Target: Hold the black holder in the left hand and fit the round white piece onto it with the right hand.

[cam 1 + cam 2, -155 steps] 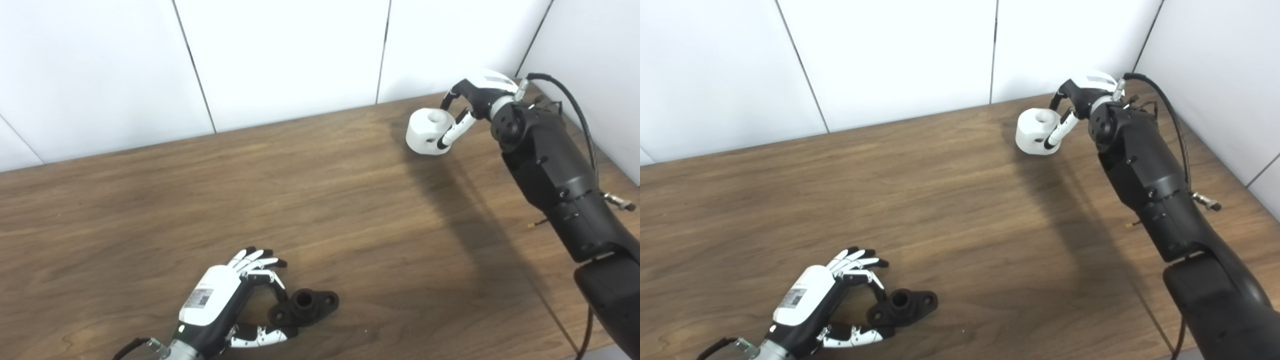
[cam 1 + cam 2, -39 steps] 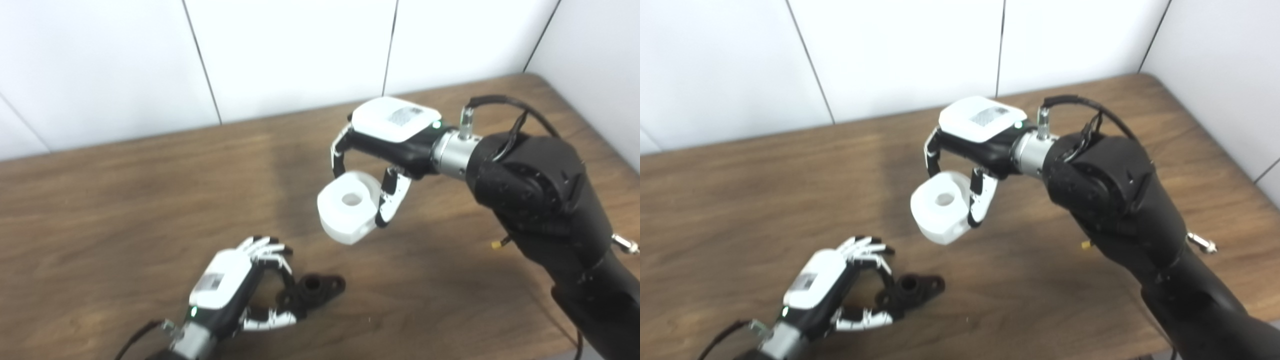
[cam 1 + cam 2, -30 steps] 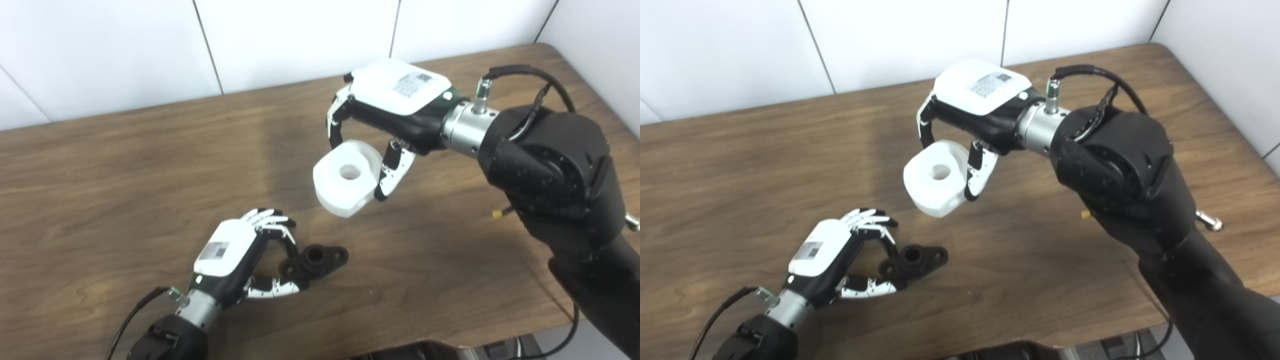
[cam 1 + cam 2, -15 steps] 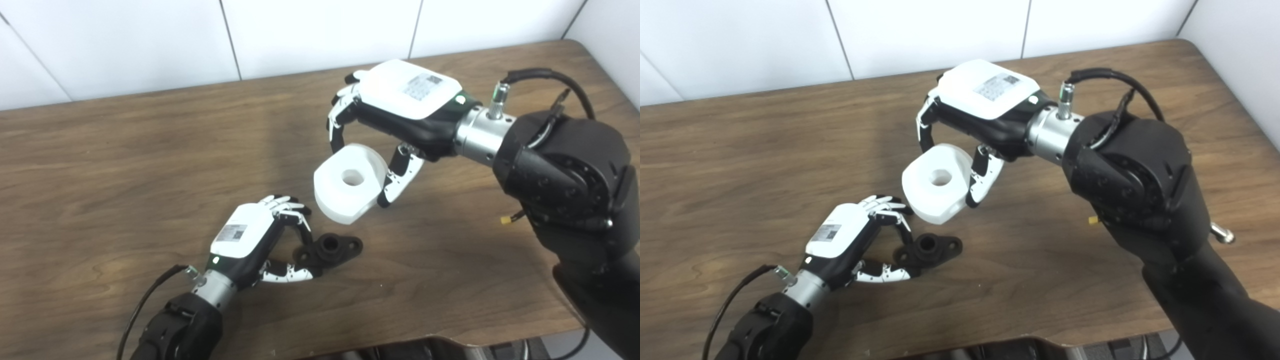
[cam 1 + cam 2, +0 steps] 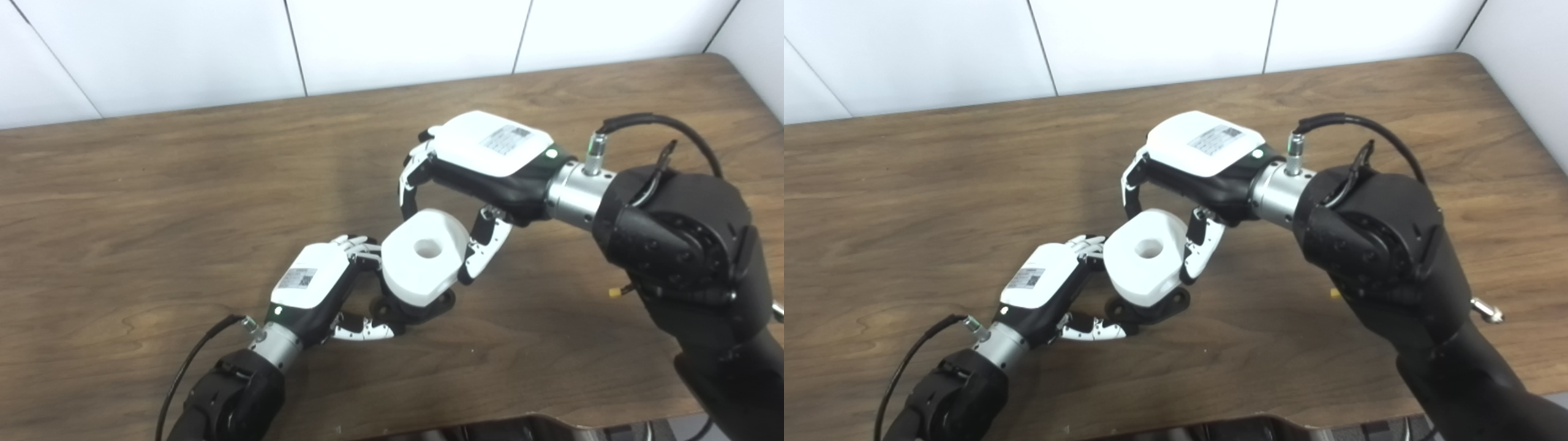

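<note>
Both hands meet near the middle of the wooden table (image 5: 153,184). Right hand (image 5: 484,165) grasps the round white piece (image 5: 422,263) from above, fingers (image 5: 409,187) curled over its far side and thumb (image 5: 484,251) pressed on its near right side. White piece has a centre hole facing up and sits tilted, directly over the black holder (image 5: 1157,309), covering most of it (only the holder's lower edge and one flange end show beneath). Whether the piece is fully seated cannot be told. Left hand (image 5: 309,288) lies low on the table, its fingers and thumb wrapped around the holder's left end; fingertips sit just beside the white piece's left edge. Black cable (image 5: 184,373) runs from the left wrist. White wall panels (image 5: 398,43) behind the table.
</note>
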{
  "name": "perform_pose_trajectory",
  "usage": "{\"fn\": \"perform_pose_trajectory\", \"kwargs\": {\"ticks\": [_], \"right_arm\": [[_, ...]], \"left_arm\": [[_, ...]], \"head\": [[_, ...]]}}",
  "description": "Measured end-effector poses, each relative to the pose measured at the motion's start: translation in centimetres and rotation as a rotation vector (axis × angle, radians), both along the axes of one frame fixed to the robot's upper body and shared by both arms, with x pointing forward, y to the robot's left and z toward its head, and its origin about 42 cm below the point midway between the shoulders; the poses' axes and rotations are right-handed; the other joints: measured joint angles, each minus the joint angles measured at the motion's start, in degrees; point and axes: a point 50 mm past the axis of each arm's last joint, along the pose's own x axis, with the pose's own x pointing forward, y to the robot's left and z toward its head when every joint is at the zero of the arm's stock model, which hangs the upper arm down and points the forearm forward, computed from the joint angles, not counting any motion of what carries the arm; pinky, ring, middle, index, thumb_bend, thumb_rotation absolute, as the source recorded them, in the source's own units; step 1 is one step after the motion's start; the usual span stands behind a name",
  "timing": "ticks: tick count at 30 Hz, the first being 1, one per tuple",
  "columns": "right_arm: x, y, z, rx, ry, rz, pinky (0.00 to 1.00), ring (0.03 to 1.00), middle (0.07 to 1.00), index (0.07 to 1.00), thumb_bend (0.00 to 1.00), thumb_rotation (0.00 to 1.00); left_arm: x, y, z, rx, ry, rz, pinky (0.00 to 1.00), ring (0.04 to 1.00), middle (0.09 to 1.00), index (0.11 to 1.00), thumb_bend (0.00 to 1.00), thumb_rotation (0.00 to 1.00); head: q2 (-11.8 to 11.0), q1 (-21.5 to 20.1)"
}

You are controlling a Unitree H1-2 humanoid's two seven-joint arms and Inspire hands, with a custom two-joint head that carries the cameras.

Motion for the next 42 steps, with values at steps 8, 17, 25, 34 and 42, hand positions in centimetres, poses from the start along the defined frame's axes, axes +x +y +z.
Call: {"fn": "perform_pose_trajectory", "kwargs": {"ticks": [8,17,25,34,42], "right_arm": [[-0.1,0.3,-1.0,-0.034,0.021,0.030,0.94,0.856,0.753,0.482,0.52,0.14],[0.0,0.3,-2.4,-0.061,0.055,0.037,0.93,0.853,0.744,0.482,0.52,0.14],[-0.1,0.6,-2.5,-0.058,0.041,0.049,0.93,0.856,0.744,0.482,0.52,0.14],[-0.3,1.0,-2.8,-0.013,0.046,0.040,0.95,0.864,0.757,0.483,0.52,0.14],[-0.2,1.0,-2.7,0.002,0.028,0.032,0.95,0.870,0.764,0.483,0.52,0.14]], "left_arm": [[0.0,-0.1,0.0,0.001,0.002,0.002,0.90,0.872,0.793,0.486,0.52,0.06],[0.0,-0.1,0.0,0.000,0.003,0.002,0.90,0.872,0.793,0.486,0.52,0.06],[0.0,-0.1,0.1,0.001,0.005,0.002,0.90,0.874,0.794,0.486,0.52,0.06],[0.0,-0.1,0.1,0.002,0.008,0.002,0.90,0.874,0.793,0.486,0.52,0.06],[0.0,-0.1,0.1,0.002,0.009,0.003,0.90,0.873,0.792,0.486,0.52,0.06]], "head": [[0.26,-0.09],[0.26,-0.35],[0.44,-0.79],[0.44,-0.70],[0.53,-0.79]]}}
